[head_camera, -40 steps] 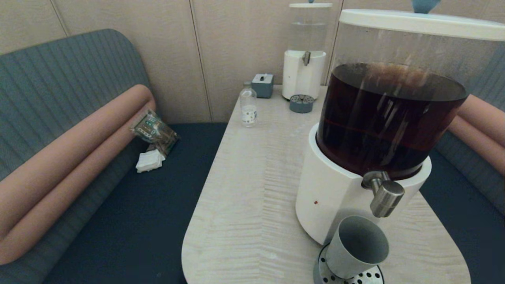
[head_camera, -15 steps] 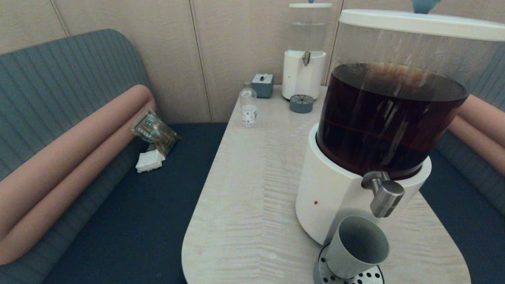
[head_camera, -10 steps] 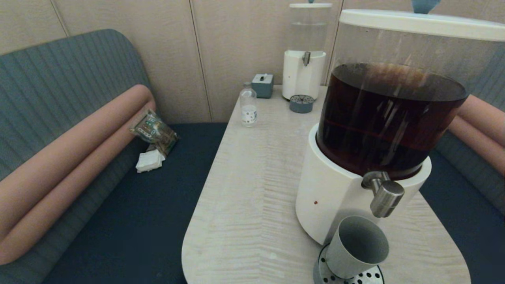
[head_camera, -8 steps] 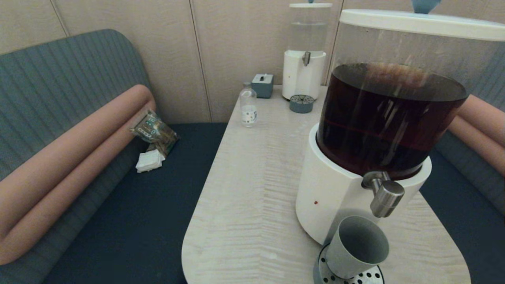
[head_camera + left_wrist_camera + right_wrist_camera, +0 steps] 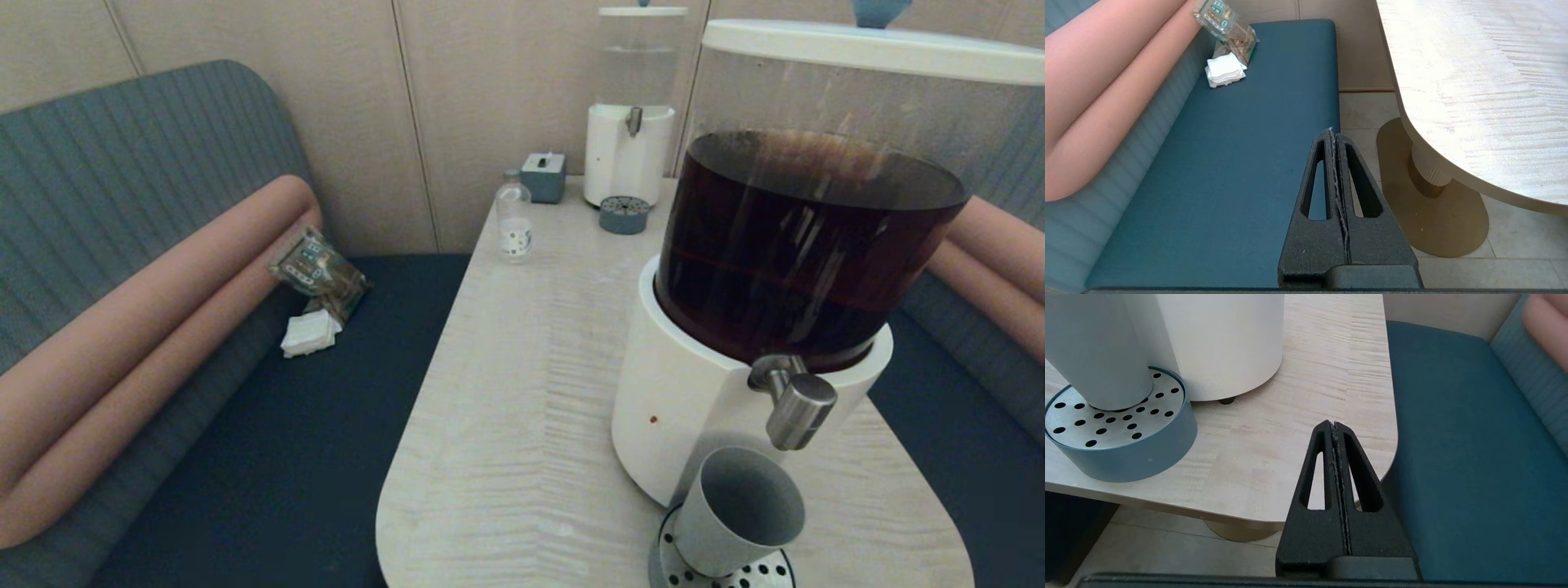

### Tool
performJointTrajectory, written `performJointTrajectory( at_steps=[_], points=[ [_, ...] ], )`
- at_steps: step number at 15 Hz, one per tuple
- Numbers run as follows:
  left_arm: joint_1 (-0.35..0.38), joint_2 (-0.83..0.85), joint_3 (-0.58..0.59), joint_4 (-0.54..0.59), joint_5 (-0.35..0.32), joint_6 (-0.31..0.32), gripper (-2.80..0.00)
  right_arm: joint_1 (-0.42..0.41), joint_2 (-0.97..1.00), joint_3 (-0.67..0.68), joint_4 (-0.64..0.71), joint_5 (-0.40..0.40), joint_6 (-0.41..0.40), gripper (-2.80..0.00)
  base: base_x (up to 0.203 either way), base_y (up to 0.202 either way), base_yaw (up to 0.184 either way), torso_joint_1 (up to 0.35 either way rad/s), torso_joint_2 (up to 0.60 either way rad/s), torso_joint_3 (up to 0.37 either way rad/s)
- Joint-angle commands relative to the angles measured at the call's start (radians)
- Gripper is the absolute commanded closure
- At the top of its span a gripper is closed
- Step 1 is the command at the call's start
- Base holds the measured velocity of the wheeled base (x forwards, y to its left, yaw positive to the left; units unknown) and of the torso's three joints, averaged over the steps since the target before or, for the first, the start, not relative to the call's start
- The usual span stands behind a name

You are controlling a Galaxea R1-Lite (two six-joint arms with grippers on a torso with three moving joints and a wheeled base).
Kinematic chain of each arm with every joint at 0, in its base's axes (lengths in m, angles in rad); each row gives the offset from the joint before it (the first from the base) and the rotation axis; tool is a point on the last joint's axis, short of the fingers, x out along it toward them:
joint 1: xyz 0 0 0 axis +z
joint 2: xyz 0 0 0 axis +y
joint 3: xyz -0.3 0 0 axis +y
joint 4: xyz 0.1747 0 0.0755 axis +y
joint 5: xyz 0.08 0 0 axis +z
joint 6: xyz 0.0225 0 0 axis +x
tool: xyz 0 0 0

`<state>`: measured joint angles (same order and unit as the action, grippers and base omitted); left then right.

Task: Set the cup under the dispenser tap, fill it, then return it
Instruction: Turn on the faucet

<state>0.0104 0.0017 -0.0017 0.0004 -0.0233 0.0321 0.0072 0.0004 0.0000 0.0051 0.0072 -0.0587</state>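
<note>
The grey-green cup (image 5: pixel 732 510) stands empty on the perforated drip tray (image 5: pixel 755 573), just below the brushed-steel dispenser tap (image 5: pixel 797 405) of the large white-based dispenser (image 5: pixel 694 400) with dark brown liquid. In the right wrist view the cup (image 5: pixel 1094 355) and drip tray (image 5: pixel 1122 445) are close by. My right gripper (image 5: pixel 1333 425) is shut and empty, low by the table's near right corner. Beside the table, over the blue bench, my left gripper (image 5: pixel 1332 131) is shut and empty. Neither arm shows in the head view.
The pale wood table (image 5: pixel 522 392) carries a small clear bottle (image 5: pixel 513 217), a grey box (image 5: pixel 544 175) and a small clear-liquid dispenser (image 5: pixel 630 139) at the back. A snack packet (image 5: pixel 320 273) and white napkins (image 5: pixel 310 333) lie on the left bench. Benches flank the table.
</note>
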Motion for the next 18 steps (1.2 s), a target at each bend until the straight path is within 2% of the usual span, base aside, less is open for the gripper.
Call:
performJointTrajectory(
  at_steps=[1, 11, 18],
  points=[
    [0.000, 0.000, 0.002, 0.000, 0.000, 0.000, 0.00, 0.000, -0.008, 0.009, -0.001, 0.000, 0.008, 0.00, 0.000, 0.000, 0.000, 0.000, 0.00, 0.000],
    [0.000, 0.000, 0.000, 0.000, 0.000, -0.001, 0.00, 0.000, -0.008, 0.009, 0.000, -0.004, -0.015, 0.00, 0.000, 0.000, 0.000, 0.000, 0.00, 0.000],
    [0.000, 0.000, 0.000, 0.000, 0.000, 0.000, 0.00, 0.000, -0.008, 0.000, -0.010, -0.005, 0.010, 0.00, 0.000, 0.000, 0.000, 0.000, 0.00, 0.000]
  ],
)
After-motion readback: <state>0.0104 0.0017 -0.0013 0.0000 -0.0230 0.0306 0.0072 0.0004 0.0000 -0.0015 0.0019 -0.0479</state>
